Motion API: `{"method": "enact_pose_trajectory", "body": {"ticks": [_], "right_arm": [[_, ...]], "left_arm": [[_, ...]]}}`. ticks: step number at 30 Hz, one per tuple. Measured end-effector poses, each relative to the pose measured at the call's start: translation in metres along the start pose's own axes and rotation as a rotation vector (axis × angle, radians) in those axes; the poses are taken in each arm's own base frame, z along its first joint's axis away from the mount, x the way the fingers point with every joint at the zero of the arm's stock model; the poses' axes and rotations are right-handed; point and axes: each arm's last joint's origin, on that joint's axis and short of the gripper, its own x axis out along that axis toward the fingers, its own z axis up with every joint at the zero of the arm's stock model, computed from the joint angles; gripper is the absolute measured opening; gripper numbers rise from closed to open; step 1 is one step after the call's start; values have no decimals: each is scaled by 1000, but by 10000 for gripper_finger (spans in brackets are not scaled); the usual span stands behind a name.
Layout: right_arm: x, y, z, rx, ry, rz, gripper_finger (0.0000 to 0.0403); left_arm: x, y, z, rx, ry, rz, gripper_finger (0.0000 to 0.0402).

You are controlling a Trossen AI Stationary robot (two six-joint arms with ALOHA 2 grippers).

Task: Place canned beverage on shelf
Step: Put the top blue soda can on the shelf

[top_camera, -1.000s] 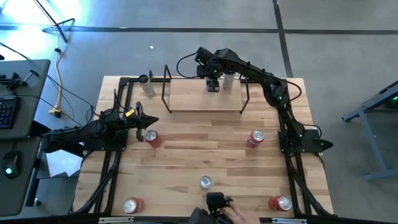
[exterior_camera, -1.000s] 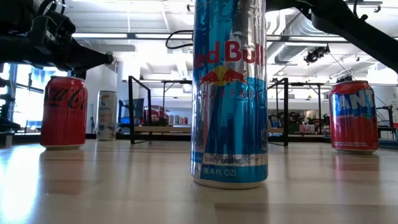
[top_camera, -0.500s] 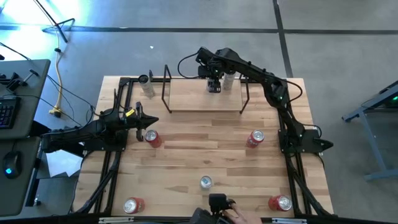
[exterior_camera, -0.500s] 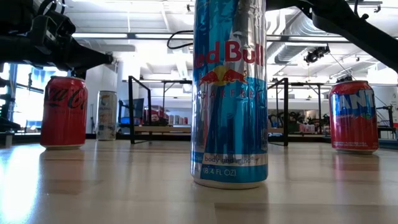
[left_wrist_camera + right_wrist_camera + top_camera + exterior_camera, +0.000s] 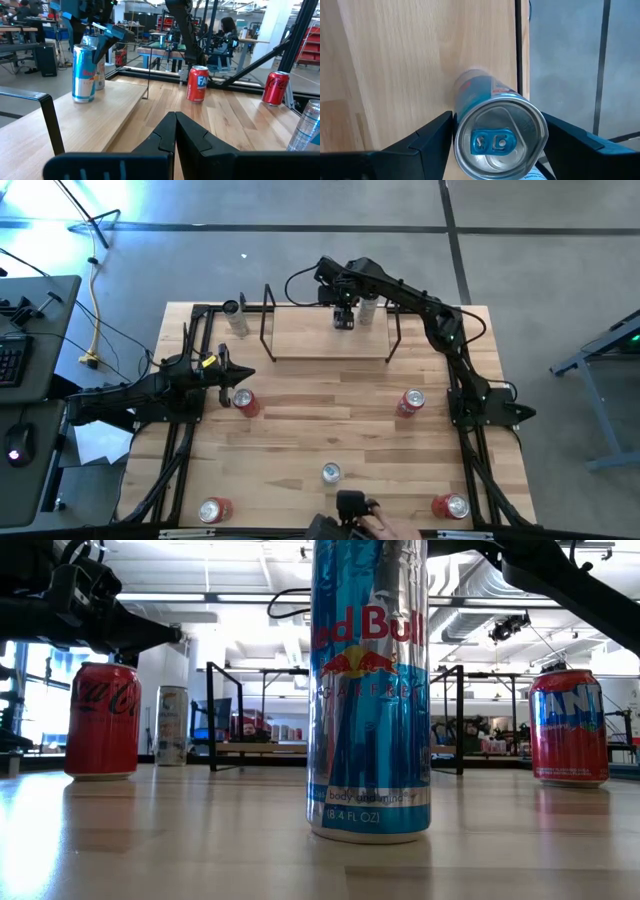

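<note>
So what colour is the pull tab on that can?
Blue, on the can; right wrist view shows it best.

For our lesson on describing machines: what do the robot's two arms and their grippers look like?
Both arms are dark, jointed and slim, with black cables looping along them. The left gripper has a yellow marking just behind it. Its fingers are black, wedge-shaped and angular. The right gripper has broad, flat black fingers.

Shelf (image 5: 300,330) board is sitting mostly bare left of the blue can (image 5: 344,318); black rod frames (image 5: 267,320) are blocking both short ends. Right gripper (image 5: 344,310) is straddling that can w/ fingers apart; a silver can (image 5: 368,308) is crowding its right side. Mid-table is staying clear btwn the red cans (image 5: 245,401).
</note>
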Motion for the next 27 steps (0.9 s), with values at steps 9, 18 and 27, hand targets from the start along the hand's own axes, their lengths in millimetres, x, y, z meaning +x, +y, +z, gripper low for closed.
{"method": "enact_pose_trajectory", "body": {"ticks": [9, 18, 27], "right_arm": [[-9, -1, -2, -48, 8, -55, 266], [-20, 1, -4, 15, -56, 32, 266], [-20, 2, -5, 90, -50, 65, 266]], "left_arm": [[0, 0, 0, 0, 0, 0, 1], [0, 0, 0, 0, 0, 0, 1], [0, 0, 0, 0, 0, 0, 1]]}}
